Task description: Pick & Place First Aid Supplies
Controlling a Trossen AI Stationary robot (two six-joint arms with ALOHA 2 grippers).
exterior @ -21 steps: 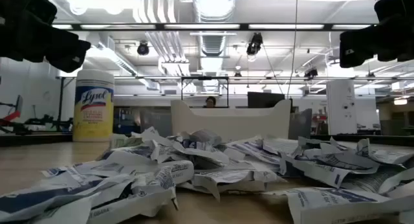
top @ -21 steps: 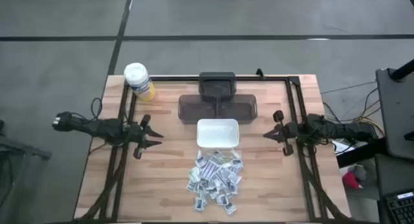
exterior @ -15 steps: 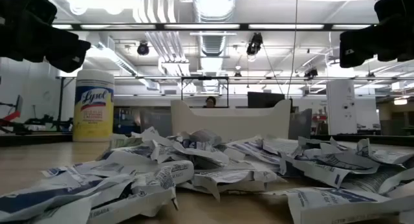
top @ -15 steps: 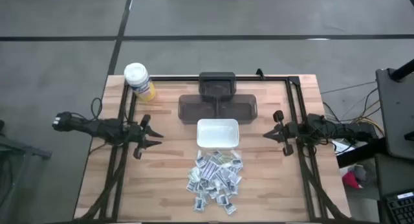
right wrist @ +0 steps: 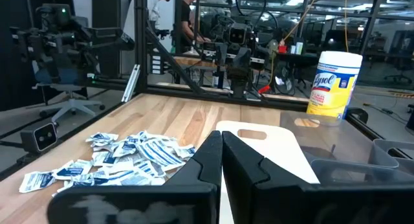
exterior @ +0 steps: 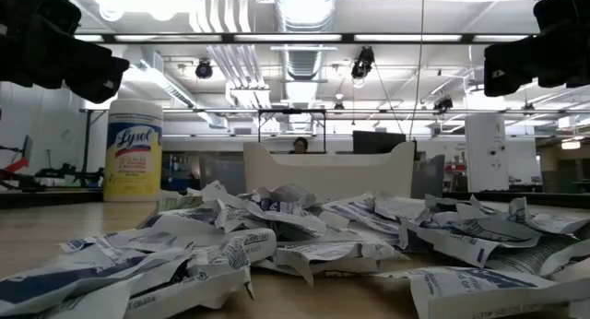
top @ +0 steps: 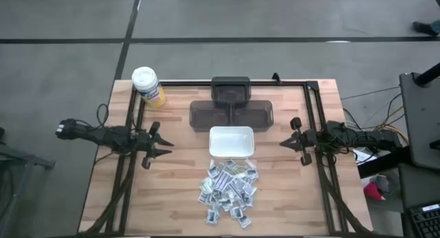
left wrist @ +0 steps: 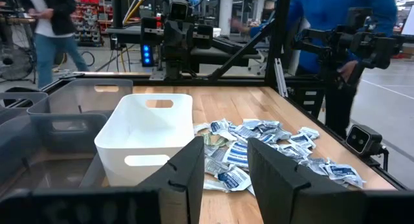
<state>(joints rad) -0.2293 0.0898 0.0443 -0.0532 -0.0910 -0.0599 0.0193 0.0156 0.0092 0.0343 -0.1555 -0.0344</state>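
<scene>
Crinkled paper packets point(top: 228, 188), glossy plastic dish point(top: 231, 142), wood table point(top: 172, 183)

A light wooden table point(top: 172, 190) carries a heap of first aid packets point(top: 227, 190) (near the front edge), a white dish point(top: 231, 142), three grey bins point(top: 231, 115) and a yellow wipes canister point(top: 148, 85).

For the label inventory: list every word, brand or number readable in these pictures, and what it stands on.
"Lysol": on the yellow canister, read in the low view and right wrist view.
Smaller print on the canister: too small to read.
Print on the packets: too blurred to read.
White dish: no text.
</scene>
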